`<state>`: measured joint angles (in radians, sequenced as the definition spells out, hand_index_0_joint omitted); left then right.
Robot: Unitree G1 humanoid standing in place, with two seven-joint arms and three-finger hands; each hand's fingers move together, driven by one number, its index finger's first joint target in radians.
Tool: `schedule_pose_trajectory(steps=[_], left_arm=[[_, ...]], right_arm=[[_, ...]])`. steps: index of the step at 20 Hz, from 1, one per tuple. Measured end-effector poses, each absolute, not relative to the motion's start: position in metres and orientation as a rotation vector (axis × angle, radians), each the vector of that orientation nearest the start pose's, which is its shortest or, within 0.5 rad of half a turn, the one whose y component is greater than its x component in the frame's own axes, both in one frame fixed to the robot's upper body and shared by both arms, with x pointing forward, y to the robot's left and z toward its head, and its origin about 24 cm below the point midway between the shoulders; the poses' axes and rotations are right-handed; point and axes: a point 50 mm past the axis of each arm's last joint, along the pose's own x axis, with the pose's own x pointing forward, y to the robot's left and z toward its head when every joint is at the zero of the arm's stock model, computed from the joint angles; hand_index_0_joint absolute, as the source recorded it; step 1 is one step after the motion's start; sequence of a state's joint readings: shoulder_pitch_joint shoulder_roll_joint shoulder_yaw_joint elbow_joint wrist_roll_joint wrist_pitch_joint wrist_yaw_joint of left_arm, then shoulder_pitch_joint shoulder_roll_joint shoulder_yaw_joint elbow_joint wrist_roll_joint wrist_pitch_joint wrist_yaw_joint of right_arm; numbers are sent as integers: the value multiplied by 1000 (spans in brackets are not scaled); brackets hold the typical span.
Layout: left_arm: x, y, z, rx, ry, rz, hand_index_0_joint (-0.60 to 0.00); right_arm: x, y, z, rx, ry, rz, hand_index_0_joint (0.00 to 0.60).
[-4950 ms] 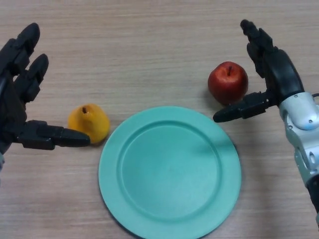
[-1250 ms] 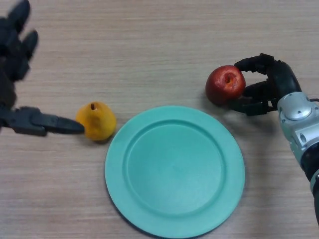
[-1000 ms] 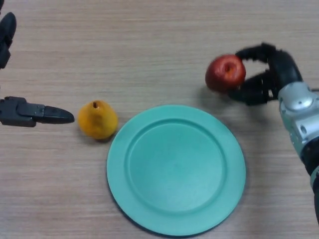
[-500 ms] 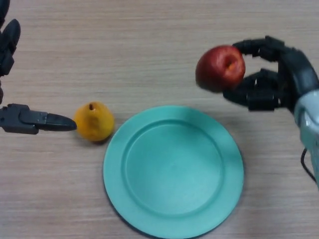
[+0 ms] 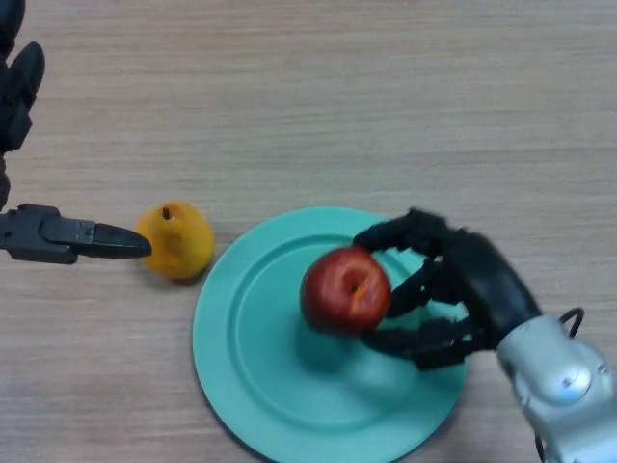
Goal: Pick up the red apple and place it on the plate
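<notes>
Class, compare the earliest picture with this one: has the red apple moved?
Yes. The red apple, held in the right robot hand, has gone from the table beyond the plate's far right edge to over the plate's middle.

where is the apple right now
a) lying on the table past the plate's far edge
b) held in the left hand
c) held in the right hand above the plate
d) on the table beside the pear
c: the right hand has its fingers curled round the apple, which sits over the middle of the plate; the pear lies apart on the table, next to the left hand.
</notes>
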<state>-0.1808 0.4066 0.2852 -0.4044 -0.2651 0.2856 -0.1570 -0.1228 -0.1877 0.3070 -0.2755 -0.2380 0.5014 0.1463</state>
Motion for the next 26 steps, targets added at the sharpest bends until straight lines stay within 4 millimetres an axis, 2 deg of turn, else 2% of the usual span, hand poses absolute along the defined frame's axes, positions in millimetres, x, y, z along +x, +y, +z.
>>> schedule_pose_trajectory(steps=[4,5,6,7,9,10,11,13,17,21,23,26], left_arm=[[254,232,187,179,-326,-35,0],[253,231,188,169,-332,-43,0],[253,231,188,153,-333,-51,0],[251,230,188,156,-335,-52,0],[247,227,190,156,-350,-60,0],[245,225,191,156,-353,-68,0],[244,224,192,161,-354,-85,0],[244,224,191,162,-345,-86,0],[246,225,194,167,-351,-85,0],[249,226,195,170,-352,-84,0],[251,226,203,188,-378,-89,0],[251,224,203,182,-379,-98,0]], right_arm=[[249,-98,78,-512,112,405,600],[249,-99,78,-535,110,393,450],[249,-100,78,-544,109,388,349],[250,-100,79,-553,107,384,200],[252,-99,87,-551,72,383,0],[253,-96,99,-523,26,389,0],[256,-94,119,-469,-53,396,0],[259,-98,143,-429,-140,381,0],[264,-130,152,-332,-63,330,0],[262,-166,176,-156,-140,218,0],[261,-178,179,-102,-146,155,0],[258,-184,172,-110,-113,143,0]])
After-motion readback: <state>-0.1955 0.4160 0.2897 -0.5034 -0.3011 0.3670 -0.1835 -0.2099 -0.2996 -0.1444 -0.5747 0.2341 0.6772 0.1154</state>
